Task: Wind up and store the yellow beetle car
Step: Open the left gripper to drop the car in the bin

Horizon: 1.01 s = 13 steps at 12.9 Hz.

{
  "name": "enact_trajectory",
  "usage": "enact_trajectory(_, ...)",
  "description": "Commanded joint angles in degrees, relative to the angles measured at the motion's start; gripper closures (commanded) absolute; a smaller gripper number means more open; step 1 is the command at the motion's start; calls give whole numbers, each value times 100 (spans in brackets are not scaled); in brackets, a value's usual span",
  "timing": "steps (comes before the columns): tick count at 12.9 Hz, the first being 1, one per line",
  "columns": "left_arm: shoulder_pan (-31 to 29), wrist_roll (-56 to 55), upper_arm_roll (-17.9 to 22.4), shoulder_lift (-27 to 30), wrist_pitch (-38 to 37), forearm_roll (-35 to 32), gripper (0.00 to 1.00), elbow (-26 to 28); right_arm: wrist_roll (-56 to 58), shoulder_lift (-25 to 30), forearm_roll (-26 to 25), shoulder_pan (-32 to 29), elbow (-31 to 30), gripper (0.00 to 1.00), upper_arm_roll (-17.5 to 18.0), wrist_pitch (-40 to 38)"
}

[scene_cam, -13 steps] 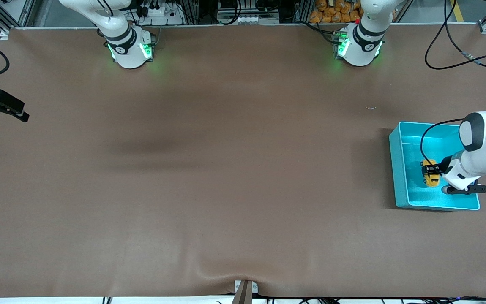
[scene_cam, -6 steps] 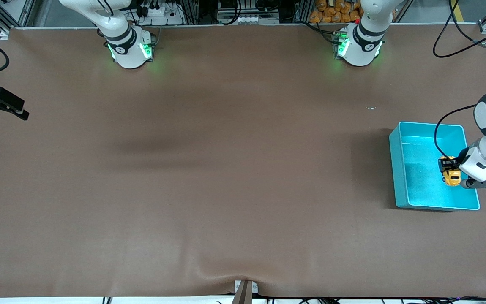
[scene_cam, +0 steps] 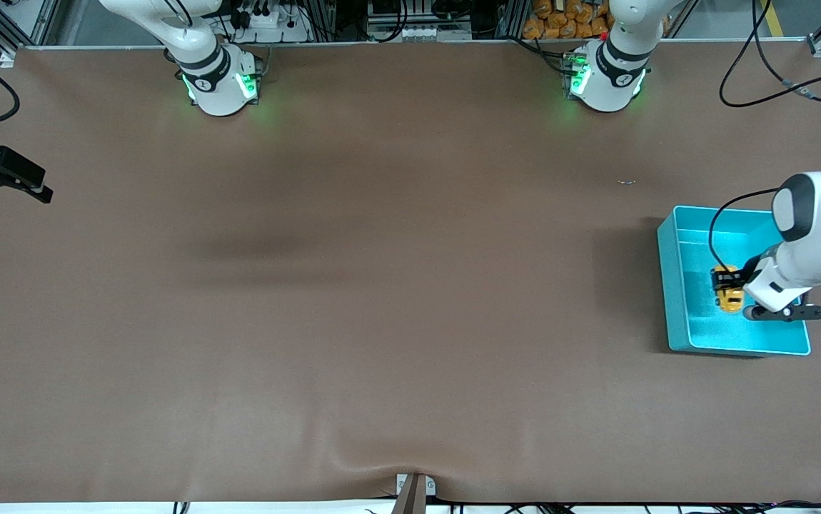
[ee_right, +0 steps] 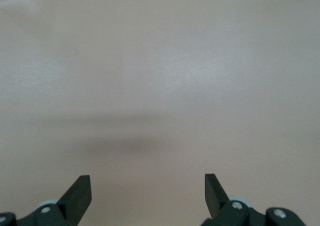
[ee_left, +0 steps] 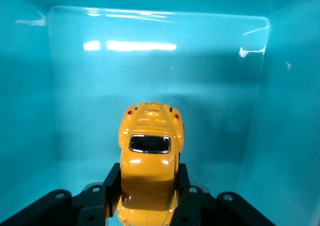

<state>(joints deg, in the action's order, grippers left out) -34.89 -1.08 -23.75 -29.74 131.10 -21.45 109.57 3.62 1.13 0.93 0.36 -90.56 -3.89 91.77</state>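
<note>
The yellow beetle car [scene_cam: 728, 298] hangs inside the turquoise bin [scene_cam: 671, 285], which stands toward the left arm's end of the table. My left gripper [scene_cam: 725, 284] is shut on the car's sides. In the left wrist view the car [ee_left: 150, 153] sits between the black fingers [ee_left: 113, 178], its rear window facing up toward the camera; whether its wheels touch the floor is hidden. My right gripper [scene_cam: 38, 190] waits at the right arm's end of the table. It is open over bare brown mat, with nothing between the fingertips [ee_right: 80, 191].
A tiny pale scrap [scene_cam: 626, 181] lies on the brown mat, farther from the front camera than the bin. A black cable [scene_cam: 714, 235] loops from the left wrist over the bin. Both arm bases [scene_cam: 221, 82] stand at the table's back edge.
The left gripper swung with the car toward the left arm's end of the bin, then back to where it was a second ago. The right gripper has barely moved.
</note>
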Motion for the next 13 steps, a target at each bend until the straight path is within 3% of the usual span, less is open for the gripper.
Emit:
enact_trajectory(1,-62,-33,-42,-242,187,-78,100,-137,15,28,-23,51,38,0,2,-63)
enact_trajectory(2,-62,-33,-42,-269,214,-78,100,-172,24,36,-23,51,38,0,2,-72)
enact_trajectory(3,-53,-41,-42,-260,214,-78,43,-173,24,36,-23,51,38,0,2,-81)
enact_trajectory(4,-27,-33,-42,-216,205,-105,0,-173,24,45,-23,51,38,0,2,-81)
enact_trajectory(8,-18,-41,-304,607,-39,-61,0,-181,15,36,-32,104,38,0,2,-72)
enact_trajectory(11,-27,28,-560,1294,-812,-26,0,-444,24,36,-32,95,65,0,2,-72)
enact_trajectory(13,-27,55,-744,1541,-1295,403,0,-777,15,36,-23,104,65,0,2,-63)
